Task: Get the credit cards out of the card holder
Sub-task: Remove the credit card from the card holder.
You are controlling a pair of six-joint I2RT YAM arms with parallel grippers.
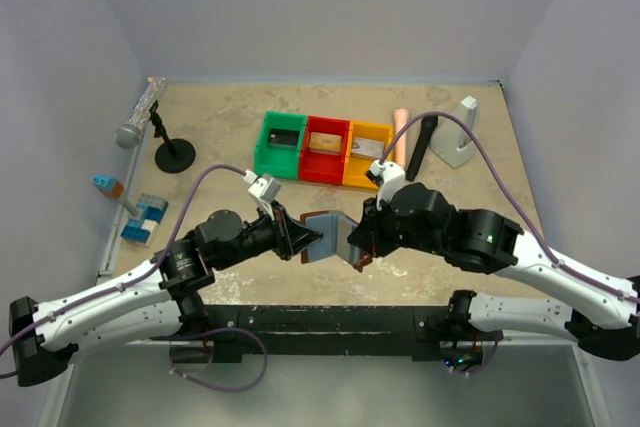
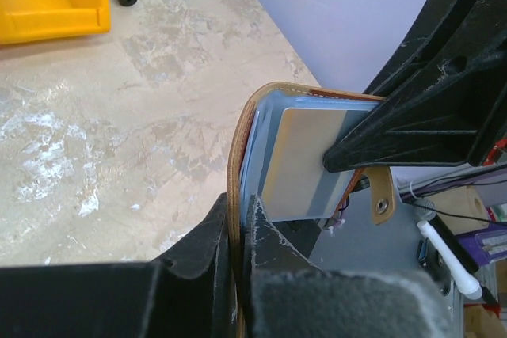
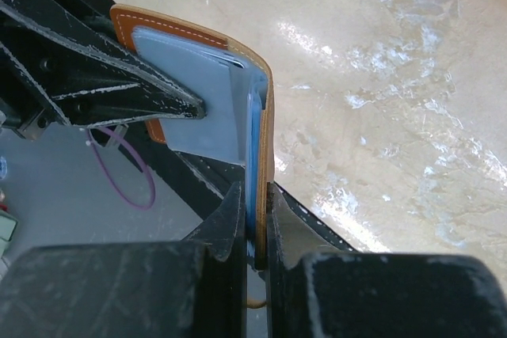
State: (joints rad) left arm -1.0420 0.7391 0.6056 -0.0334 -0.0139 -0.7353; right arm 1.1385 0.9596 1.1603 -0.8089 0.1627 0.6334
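The brown card holder [image 1: 328, 230] hangs open above the table's near edge, held between both arms. My left gripper [image 1: 308, 240] is shut on the rim of one flap, and the left wrist view shows the leather [image 2: 234, 148] pinched between its fingers [image 2: 273, 247]. My right gripper [image 1: 354, 245] is shut on the other flap [image 3: 267, 128], with grey-blue lining and leather in its jaws. A tan-gold credit card [image 2: 301, 160] with a grey stripe sits in the inner pocket. The right gripper's finger [image 2: 396, 128] lies across its upper corner.
Green [image 1: 268, 150], red [image 1: 312, 165] and yellow [image 1: 352, 175] bins stand in a row behind the holder, each with a flat item inside. A microphone stand [image 1: 172, 152] and toy blocks [image 1: 140, 219] are at left. A black marker [image 1: 422, 147], pink cylinder [image 1: 399, 129] and white bottle [image 1: 458, 135] are at back right.
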